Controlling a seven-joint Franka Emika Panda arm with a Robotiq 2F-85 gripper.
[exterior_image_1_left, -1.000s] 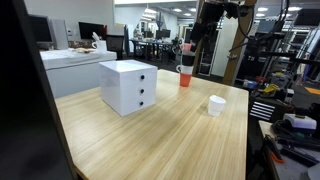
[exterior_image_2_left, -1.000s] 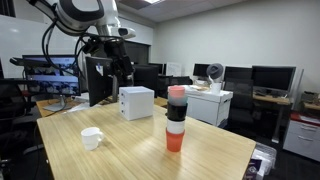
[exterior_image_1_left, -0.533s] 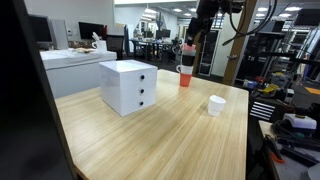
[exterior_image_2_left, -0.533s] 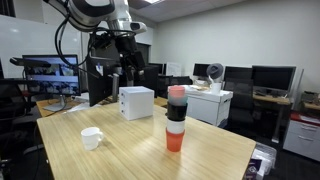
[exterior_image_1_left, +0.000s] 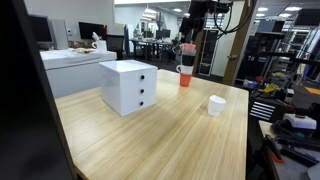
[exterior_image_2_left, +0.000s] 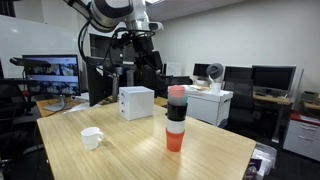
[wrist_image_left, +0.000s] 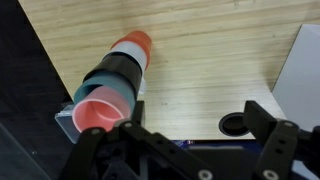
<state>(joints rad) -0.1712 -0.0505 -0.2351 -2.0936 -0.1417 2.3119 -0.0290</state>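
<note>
Over the far end of the wooden table (wrist_image_left: 220, 40) my wrist view runs like this, left to right: the stack of cups (wrist_image_left: 108, 88) lies at about ten o'clock from the gripper (wrist_image_left: 185, 150), its red top cup open toward the camera. A dark round spot (wrist_image_left: 237, 125) on the wood sits near one o'clock. The white drawer unit (wrist_image_left: 305, 70) cuts in at two o'clock, at the right edge.

What has changed over the last second is the arm's place, not its grip. In an exterior view the gripper (exterior_image_2_left: 148, 62) has shifted a little to the right, and now hangs high on the side toward the stack of cups (exterior_image_2_left: 176, 120). Nothing on the table has moved: the white mug (exterior_image_2_left: 91, 137) sits where it did, well apart at the near left, and the stack stands upright near the front edge.

The jaws stand wide apart as before, with only bare wood between them — nothing is held or touched.

My reading is that the shift has made the stack the nearest thing to the gripper and brought it into the wrist camera. But the gripper is only just higher than the stack, which sits off toward the left finger (wrist_image_left: 95, 152) rather than centred in the gap — close by, not lined up.
</note>
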